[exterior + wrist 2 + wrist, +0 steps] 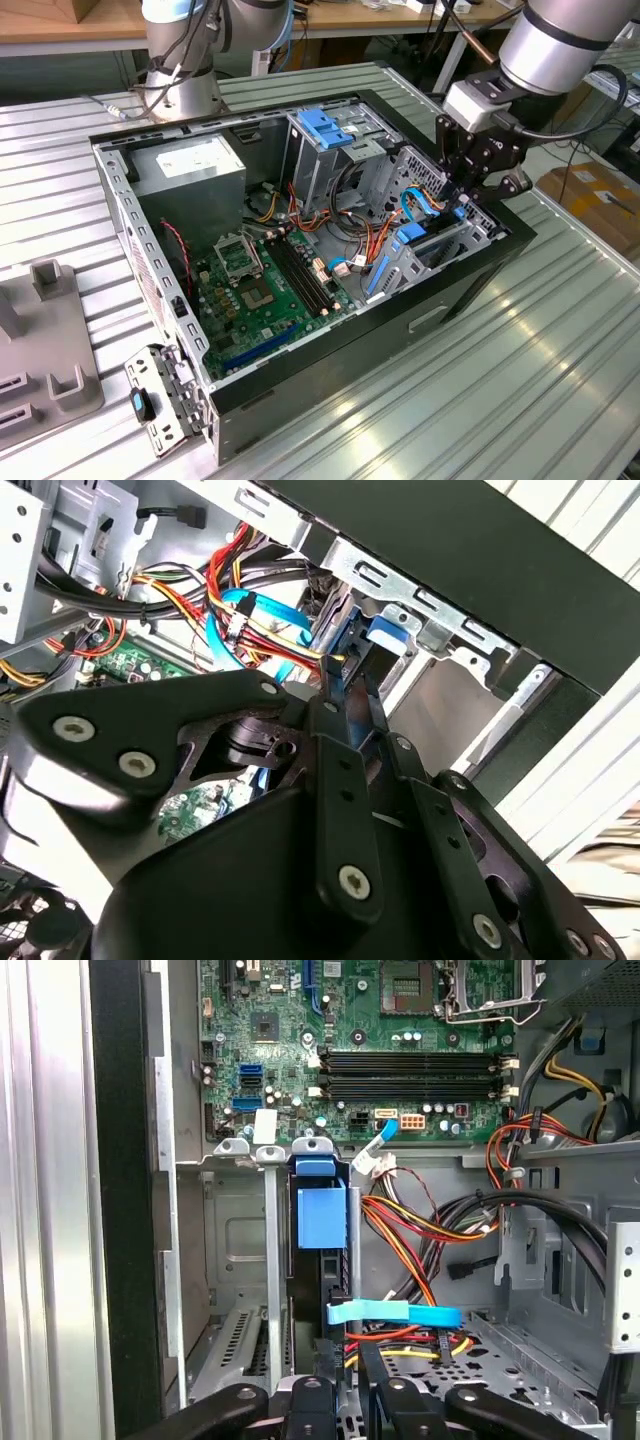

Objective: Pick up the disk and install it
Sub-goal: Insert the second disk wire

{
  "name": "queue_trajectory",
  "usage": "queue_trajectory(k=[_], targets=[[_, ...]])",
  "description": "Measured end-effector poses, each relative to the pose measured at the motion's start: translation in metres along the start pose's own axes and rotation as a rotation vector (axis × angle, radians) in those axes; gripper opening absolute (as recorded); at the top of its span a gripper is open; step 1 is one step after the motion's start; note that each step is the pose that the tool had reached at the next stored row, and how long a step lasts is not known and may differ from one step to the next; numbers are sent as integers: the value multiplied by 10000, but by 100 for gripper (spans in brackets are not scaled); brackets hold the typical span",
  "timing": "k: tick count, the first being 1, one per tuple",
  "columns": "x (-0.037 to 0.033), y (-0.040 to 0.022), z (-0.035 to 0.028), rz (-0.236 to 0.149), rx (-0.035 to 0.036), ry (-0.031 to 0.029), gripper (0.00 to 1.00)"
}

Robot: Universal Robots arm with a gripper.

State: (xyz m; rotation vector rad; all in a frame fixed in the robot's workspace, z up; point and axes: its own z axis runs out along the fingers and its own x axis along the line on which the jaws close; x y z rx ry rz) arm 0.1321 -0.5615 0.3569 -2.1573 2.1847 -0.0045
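Where the front drive bay of the open computer case [470,290] stands, the disk [322,1222] sits on edge between the bay's grey sheet-metal walls, a thin slab with a bright blue plastic carrier frame and a dark edge below it; in the exterior view its blue frame [412,245] shows among the slotted metal rails. Its long axis runs down into the bay, with the blue tabbed end toward the motherboard [400,1050] in the first wrist view. The gripper [342,1392] is right at the disk's near edge, its black, bolted metal fingers [340,730] drawn narrowly together on either side of that thin edge, apparently clamped on it, though the contact itself is partly hidden. A flat light-blue cable [395,1312] crosses just beside the disk, and bundles of red, yellow and black wires [420,1230] curl near it. In the exterior view the gripper [470,195] hangs from the silver arm [560,40] over the case's end toward the exterior view's right. The case lies on a ribbed metal table [520,400].
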Motion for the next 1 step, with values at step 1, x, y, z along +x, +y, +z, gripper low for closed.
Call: queue_trajectory(k=[1], targets=[[0,0,-1,0,0,0,24]])
